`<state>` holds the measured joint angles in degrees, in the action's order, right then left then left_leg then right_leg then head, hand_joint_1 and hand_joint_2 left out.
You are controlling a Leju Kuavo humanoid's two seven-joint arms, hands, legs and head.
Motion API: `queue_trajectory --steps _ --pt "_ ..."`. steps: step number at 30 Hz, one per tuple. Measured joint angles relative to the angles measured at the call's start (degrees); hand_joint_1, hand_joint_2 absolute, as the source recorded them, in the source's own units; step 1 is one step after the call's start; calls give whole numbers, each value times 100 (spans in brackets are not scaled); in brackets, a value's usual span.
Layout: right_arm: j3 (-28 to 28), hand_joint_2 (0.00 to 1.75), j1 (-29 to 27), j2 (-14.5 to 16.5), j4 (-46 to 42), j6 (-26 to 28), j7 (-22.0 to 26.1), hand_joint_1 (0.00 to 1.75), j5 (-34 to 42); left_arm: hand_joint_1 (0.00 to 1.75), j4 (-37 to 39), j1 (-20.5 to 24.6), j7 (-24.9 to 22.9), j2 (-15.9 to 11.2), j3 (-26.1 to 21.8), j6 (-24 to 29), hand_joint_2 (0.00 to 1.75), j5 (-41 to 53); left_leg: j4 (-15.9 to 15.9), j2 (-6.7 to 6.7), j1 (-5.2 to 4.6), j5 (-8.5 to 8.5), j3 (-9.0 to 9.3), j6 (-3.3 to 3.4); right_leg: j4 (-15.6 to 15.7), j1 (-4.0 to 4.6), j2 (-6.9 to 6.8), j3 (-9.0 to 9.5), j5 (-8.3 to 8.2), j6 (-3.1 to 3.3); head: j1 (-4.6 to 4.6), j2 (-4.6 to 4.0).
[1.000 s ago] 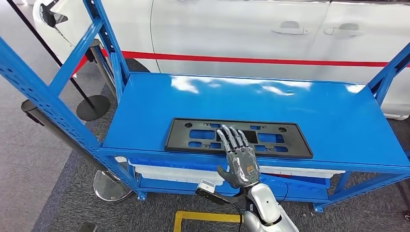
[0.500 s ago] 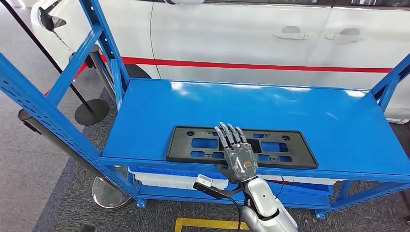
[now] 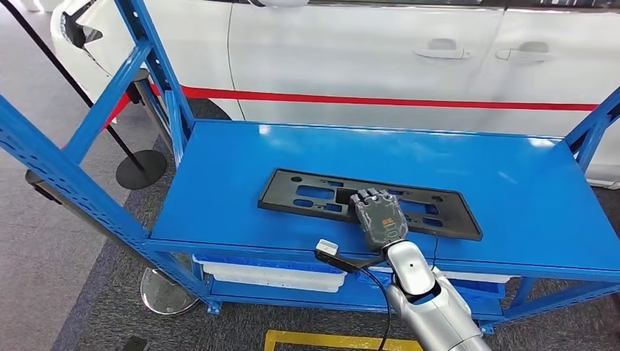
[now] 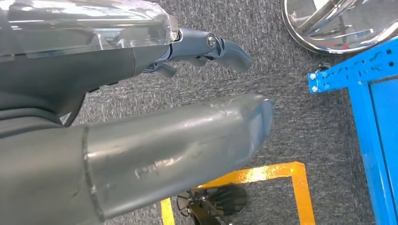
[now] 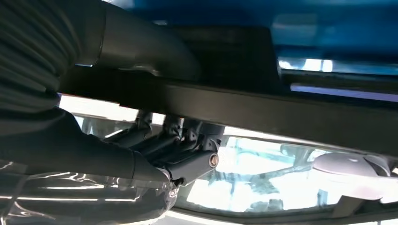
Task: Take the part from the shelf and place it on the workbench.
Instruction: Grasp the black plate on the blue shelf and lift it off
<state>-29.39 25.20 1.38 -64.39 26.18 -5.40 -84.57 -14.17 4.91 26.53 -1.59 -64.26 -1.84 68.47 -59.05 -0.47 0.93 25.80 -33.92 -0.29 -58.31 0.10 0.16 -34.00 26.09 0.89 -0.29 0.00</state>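
Note:
The part [image 3: 307, 194] is a long black plastic plate with cut-outs, lying on the blue shelf top [image 3: 453, 157] near its front edge. My right hand [image 3: 378, 217] grips the plate's near long edge a little right of its middle, fingers curled over the top. In the right wrist view the thumb [image 5: 141, 47] lies on one face of the plate's bar [image 5: 291, 112] and the dark fingers [image 5: 164, 140] on the other. My left hand [image 4: 155, 122] hangs over the grey carpet, fingers apart, holding nothing.
A white car [image 3: 351, 51] behind a red barrier belt stands close behind the shelf. Blue uprights [image 3: 66, 168] frame the shelf's left end and another rises at the right [image 3: 592, 121]. A white bin [image 3: 270, 274] sits on the lower level. Round stand bases [image 3: 139, 167] and yellow floor tape [image 3: 329, 338] lie below.
My right hand reached farther over the shelf, and its fingers, stretched flat above the plate before, have curled closed on its near edge. The plate now looks slightly turned and tilted.

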Motion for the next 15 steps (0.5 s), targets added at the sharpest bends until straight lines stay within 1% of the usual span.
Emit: queue_trajectory --steps 1,2,3,5,6,7,8,9,10,11,12,14,15 --pt "-1 175 16 -7 15 -1 0 175 -1 0 -1 1 -1 -2 0 0 0 0 -51 5 2 46 -12 -26 28 -13 -3 21 -12 31 -1 0" --pt "-1 175 31 -9 28 -2 0 175 -1 0 -1 3 -1 -8 0 0 0 0 -218 9 2 155 -78 -45 58 -28 -8 42 -22 63 -9 0" --pt "-2 175 41 -10 43 -3 2 175 -2 0 -1 3 -2 -13 0 0 0 1 -504 13 8 317 -204 -56 73 -31 -15 60 -24 90 -15 0" --pt "-6 175 52 -12 77 -6 3 175 -3 0 0 -2 -2 -21 0 0 0 1 -1275 14 9 660 -569 -79 70 -14 -19 71 -10 124 -27 0" --pt "-9 175 51 -14 92 -13 4 175 -4 0 0 -7 -2 -22 0 0 0 1 -1541 15 10 726 -706 -87 67 -4 -20 77 -2 133 -29 0" --pt "-12 175 53 -14 104 -28 4 175 -3 0 0 -12 -2 -23 0 0 0 0 -1608 15 10 679 -752 -89 62 5 -19 87 8 137 -30 0" --pt "-15 175 61 -15 111 -68 4 175 9 0 -1 -15 -2 -26 0 0 0 -1 -1448 16 11 527 -686 -83 56 11 -17 103 22 136 -32 0" --pt "-19 175 77 -16 114 -131 3 175 38 0 -1 -17 -2 -33 0 0 0 -4 -1088 16 10 306 -519 -67 46 15 -16 124 41 130 -32 0" --pt "-21 175 102 -17 115 -212 1 175 87 0 -1 -17 -2 -42 0 0 0 -7 -686 17 6 131 -324 -44 32 21 -14 143 63 118 -32 0" --pt "-23 175 138 -19 116 -311 -4 175 161 0 -1 -15 1 -52 0 0 0 -9 -344 16 -5 15 -159 -19 9 33 -8 147 85 99 -31 0" --pt "-23 175 178 -21 117 -402 -8 175 245 0 -1 -15 3 -59 0 0 0 -10 -125 16 -16 -34 -56 3 -8 41 -5 143 99 79 -30 0" --pt "-22 175 243 -27 119 -549 -15 175 418 0 -1 -25 8 -64 0 -1 0 -11 -23 13 -40 -18 -17 39 -16 47 1 126 104 36 -31 0" --pt "-20 175 266 -30 119 -593 -14 175 491 0 -1 -33 8 -62 0 -3 0 -13 -8 18 -26 -31 -14 65 -16 44 0 124 111 13 -32 0"
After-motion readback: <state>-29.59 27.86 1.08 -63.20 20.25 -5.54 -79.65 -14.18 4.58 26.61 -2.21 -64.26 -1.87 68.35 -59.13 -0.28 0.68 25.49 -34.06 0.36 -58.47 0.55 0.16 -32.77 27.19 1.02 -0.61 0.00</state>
